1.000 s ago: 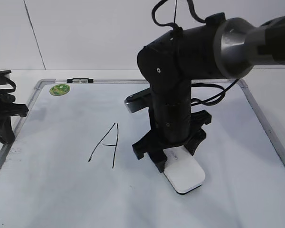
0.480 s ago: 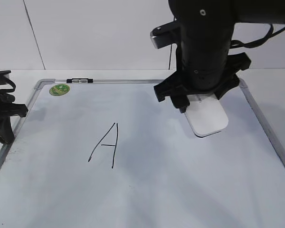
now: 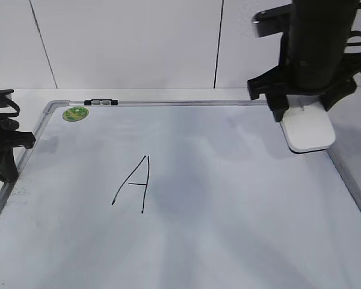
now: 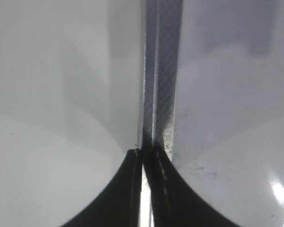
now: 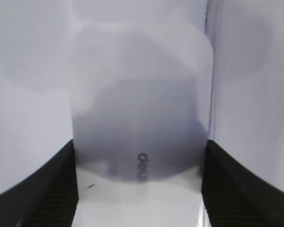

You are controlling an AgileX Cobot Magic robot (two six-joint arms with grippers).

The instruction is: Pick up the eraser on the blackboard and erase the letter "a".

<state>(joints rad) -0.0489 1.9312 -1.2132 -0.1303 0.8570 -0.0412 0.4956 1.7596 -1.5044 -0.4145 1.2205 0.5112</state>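
My right gripper (image 3: 305, 111) is shut on the white eraser (image 3: 310, 131) and holds it in the air over the blackboard's (image 3: 228, 211) far right edge. In the right wrist view the eraser (image 5: 139, 94) fills the gap between the two dark fingers (image 5: 52, 184), its small grey print facing the camera. No small lowercase "a" shows on the board in any view. My left gripper (image 3: 3, 150) rests at the board's left edge, jaws shut on nothing, directly over the metal frame (image 4: 163, 71).
A tall capital "A" (image 3: 135, 183) in black marker stands left of the board's middle. A round green sticker (image 3: 76, 113) sits in the far left corner, with a small clip (image 3: 100, 102) on the top frame beside it. A white wall stands behind.
My right arm has lifted the eraser off the board's front middle and carried it up and to the far right. The left arm has not moved.
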